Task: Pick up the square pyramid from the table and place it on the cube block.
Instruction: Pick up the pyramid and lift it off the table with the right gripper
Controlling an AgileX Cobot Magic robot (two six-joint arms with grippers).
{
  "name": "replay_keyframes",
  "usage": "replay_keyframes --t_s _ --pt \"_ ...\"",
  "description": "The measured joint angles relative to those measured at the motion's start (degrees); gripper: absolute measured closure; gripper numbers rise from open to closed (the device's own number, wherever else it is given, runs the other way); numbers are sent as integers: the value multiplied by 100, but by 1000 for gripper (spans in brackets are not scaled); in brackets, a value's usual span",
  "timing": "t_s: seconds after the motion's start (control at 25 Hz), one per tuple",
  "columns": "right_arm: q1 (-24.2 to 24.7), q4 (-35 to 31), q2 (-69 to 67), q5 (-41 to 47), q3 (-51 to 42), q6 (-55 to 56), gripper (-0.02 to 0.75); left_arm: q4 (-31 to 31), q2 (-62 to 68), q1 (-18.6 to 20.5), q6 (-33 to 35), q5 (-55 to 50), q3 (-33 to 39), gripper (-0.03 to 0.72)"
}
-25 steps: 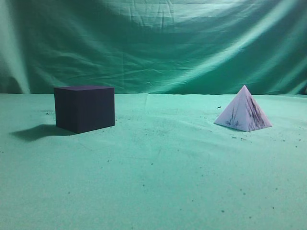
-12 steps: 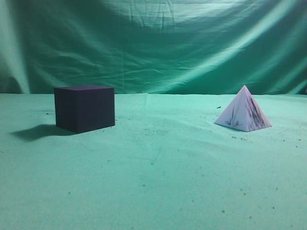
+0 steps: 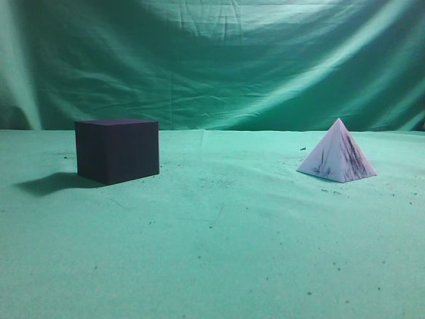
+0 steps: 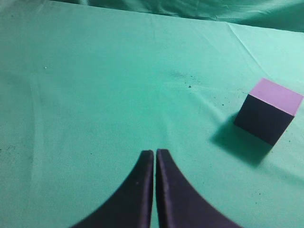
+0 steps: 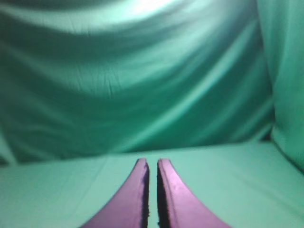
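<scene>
Both pincers are basically pressed closed with nothing between the fingers: your left pincer [image 4: 155,154] shows two dark curved fingers with only a hairline slit, hanging above bare green cloth, and your right pincer [image 5: 152,164] looks the same, a thin dark gap between purplish fingers, pointed at the draped green cloth backdrop [image 5: 142,85]. Neither arm shows up in the exterior view. Your small white-lilac square pyramid with black marbled streaks [image 3: 337,153] sits upright on the wrinkled green-cloth table [image 3: 219,252], over on the right side, base flat on the cloth. The matte dark navy-black cube block [image 3: 117,150] is on the left, well apart from the pyramid, throwing a shadow to its left. From the left wrist view you can see the cube off to the right of the fingers, its top face catching a pale lilac sheen. Dark specks are scattered over the cloth.
</scene>
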State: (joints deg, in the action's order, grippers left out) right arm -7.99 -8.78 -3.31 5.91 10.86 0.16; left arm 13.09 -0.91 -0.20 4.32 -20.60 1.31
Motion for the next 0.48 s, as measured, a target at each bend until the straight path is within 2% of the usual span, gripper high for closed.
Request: replay_keyframes --t_s 0.28,0.36,0.48 --pt "0 -13 -2143 3229 2268 -11 676 0 0 0 0 0 0 688" --pt "0 -26 -2872 3798 2645 -243 676 0 0 0 0 0 0 688" --pt "-28 -397 -3877 4434 3206 -1287 676 0 0 0 0 0 0 688"
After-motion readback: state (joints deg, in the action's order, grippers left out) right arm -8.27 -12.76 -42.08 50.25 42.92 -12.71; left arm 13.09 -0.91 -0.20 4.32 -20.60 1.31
